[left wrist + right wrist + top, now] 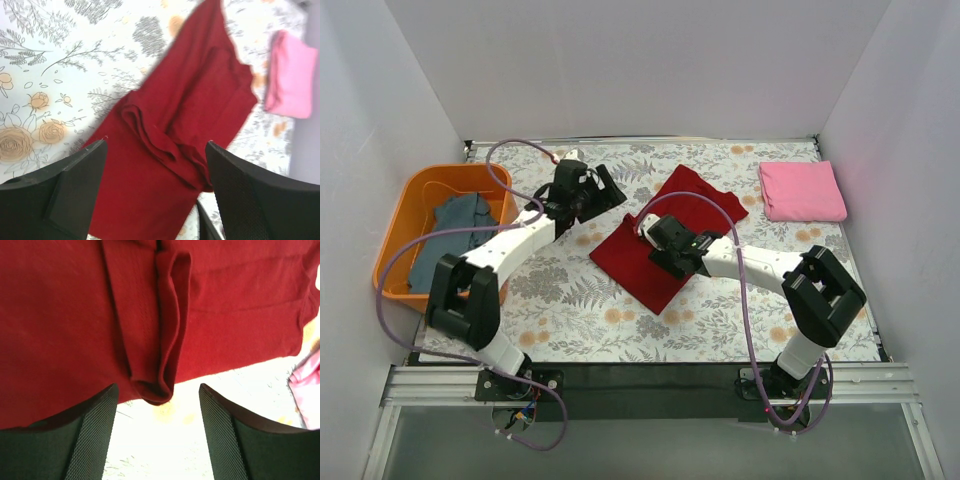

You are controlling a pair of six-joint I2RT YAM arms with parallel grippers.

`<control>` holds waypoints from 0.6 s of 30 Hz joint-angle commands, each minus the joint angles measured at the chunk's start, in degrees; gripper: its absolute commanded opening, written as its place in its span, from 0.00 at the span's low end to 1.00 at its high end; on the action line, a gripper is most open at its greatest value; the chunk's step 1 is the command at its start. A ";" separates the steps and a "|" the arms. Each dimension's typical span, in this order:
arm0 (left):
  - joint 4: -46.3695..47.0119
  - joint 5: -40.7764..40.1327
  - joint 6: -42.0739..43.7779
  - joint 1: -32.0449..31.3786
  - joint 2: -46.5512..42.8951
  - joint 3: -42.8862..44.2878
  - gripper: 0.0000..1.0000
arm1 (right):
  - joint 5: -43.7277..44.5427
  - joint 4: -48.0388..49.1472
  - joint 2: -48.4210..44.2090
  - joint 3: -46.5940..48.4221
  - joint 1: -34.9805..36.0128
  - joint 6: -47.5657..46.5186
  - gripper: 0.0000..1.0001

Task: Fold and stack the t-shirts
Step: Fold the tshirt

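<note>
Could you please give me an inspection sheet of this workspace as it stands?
Surface: floral-patterned tablecloth, flat.
Job's things: dark red cloth t-shirt partly folded at centre; pink cloth t-shirt folded at far right; grey-blue cloth t-shirt in orange plastic basket, left.
Clutter: nothing seen.
End effectors: left end effector and right end effector open, holding nothing.
Cables: purple cables, looping loosely.
Surroundings: plain white walls.

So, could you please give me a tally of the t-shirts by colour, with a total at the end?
Dark red t-shirt: 1, on the tablecloth
Pink t-shirt: 1, folded, at the far right
Grey-blue t-shirt: 1, in the orange basket
Total: 3
</note>
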 commanded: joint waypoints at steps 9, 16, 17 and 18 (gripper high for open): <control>-0.76 -1.44 -2.52 -5.84 -5.01 -12.35 0.50 | -2.50 3.13 3.52 3.23 -2.76 2.03 0.62; -0.31 -3.54 -2.96 -7.34 0.18 -13.76 0.46 | -0.66 3.83 3.62 2.44 -8.20 2.20 0.61; -0.40 -3.91 -2.79 -7.34 0.36 -14.11 0.46 | -0.66 3.75 3.00 2.44 -10.21 2.55 0.61; -0.40 -4.08 -2.78 -7.26 0.80 -14.46 0.46 | -0.92 3.75 1.61 2.44 -11.36 3.08 0.61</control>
